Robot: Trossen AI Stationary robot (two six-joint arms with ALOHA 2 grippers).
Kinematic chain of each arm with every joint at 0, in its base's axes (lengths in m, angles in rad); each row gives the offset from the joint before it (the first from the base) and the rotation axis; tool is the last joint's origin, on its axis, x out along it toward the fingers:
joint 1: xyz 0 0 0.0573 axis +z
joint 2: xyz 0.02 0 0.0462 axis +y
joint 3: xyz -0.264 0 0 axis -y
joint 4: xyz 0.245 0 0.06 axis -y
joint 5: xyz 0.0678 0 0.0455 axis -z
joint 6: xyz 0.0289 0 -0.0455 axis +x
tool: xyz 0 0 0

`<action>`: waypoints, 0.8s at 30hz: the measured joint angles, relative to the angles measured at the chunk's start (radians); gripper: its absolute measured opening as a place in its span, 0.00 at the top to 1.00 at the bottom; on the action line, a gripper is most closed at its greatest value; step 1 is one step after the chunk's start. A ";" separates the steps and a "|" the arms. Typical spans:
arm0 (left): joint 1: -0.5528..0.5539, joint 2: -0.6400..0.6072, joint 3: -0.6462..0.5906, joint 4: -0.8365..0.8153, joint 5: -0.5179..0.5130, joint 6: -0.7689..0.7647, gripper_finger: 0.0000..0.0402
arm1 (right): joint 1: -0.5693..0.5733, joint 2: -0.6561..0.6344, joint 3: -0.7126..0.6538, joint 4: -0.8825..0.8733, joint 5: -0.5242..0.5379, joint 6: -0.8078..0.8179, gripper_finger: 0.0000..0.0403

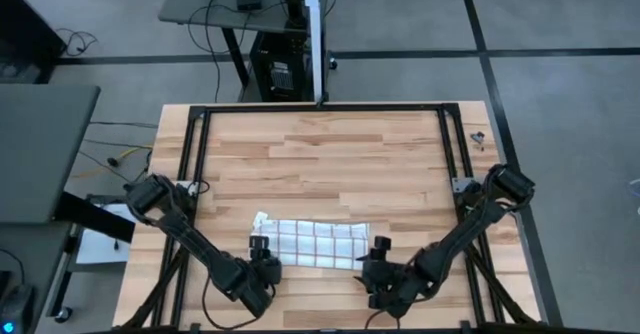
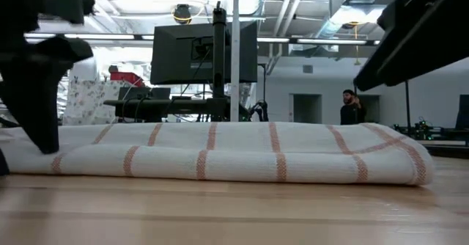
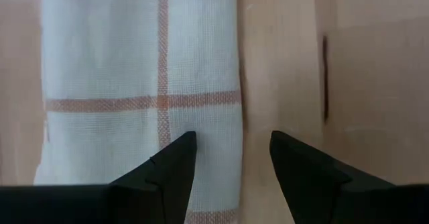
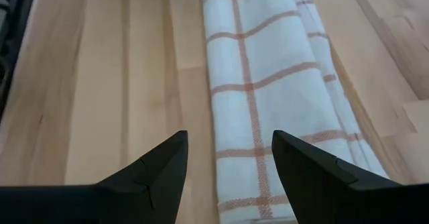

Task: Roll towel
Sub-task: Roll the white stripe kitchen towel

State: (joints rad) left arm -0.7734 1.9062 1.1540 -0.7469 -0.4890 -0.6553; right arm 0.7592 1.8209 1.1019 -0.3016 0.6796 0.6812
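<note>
The towel (image 1: 315, 242), white with reddish-brown grid lines, lies near the table's front edge as a long, narrow, flat strip of several layers, running left to right. My left gripper (image 1: 262, 246) is open at the strip's left end. In the left wrist view (image 3: 232, 140) one finger is over the cloth (image 3: 134, 70) and the other over bare wood. My right gripper (image 1: 380, 249) is open at the right end, raised above the towel (image 2: 234, 153) in the low view. In the right wrist view (image 4: 229, 140) its fingers stand either side of the towel's (image 4: 268, 83) long edge. My left gripper slants down from the near side, and one dark fingertip (image 2: 40, 128) reaches down to the towel's left end (image 2: 66, 153). I cannot tell whether it touches the cloth. The towel lies flat on the table.
Black frame rails (image 1: 190, 174) run along the table's left, right and far sides. Bare wood (image 1: 320, 164) stretches from the towel to the far edge. Beyond the table are a monitor on a stand (image 2: 205, 50) and a person far off (image 2: 352, 105).
</note>
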 joint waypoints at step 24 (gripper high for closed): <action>0.016 -0.005 -0.049 -0.012 -0.097 -0.065 0.56 | -0.005 -0.001 0.000 -0.005 -0.004 0.057 0.48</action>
State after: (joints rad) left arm -0.7579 1.9009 1.1052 -0.7592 -0.5859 -0.7203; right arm 0.7538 1.8194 1.1019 -0.3066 0.6751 0.7387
